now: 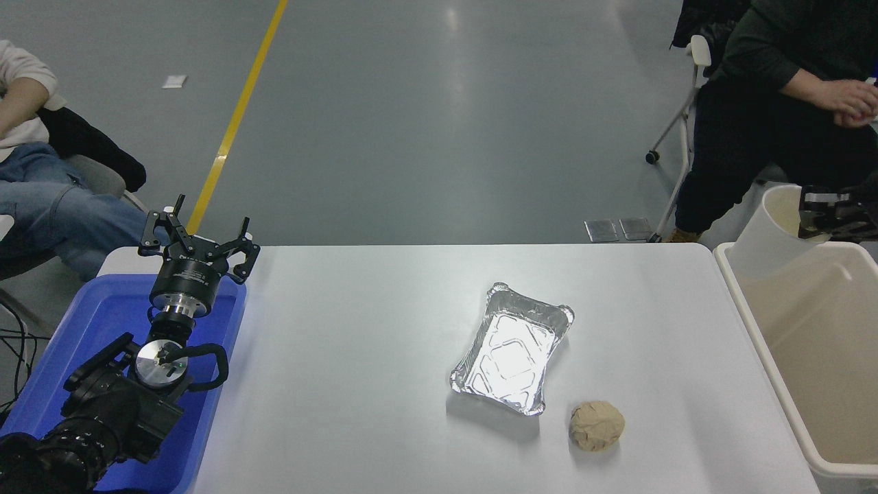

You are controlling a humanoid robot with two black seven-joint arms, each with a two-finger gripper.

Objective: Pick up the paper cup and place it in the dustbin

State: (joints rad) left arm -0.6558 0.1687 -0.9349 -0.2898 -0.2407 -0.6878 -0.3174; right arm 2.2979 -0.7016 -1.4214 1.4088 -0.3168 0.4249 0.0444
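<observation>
My right gripper (814,208) comes in from the right edge and is shut on the rim of the white paper cup (765,230). It holds the cup high in the air, near the left rim of the beige dustbin (754,329), which stands against the table's right end. The cup is tilted, with its cream inside facing right. My left gripper (199,237) is parked open at the lower left, over the blue tray (82,322).
A rectangular foil tray (511,348) lies mid-table, and a crumpled tan paper ball (597,425) lies near the front edge. A person in dark clothes sits at the far right (789,103). Another person's jeans leg (62,213) shows at the far left.
</observation>
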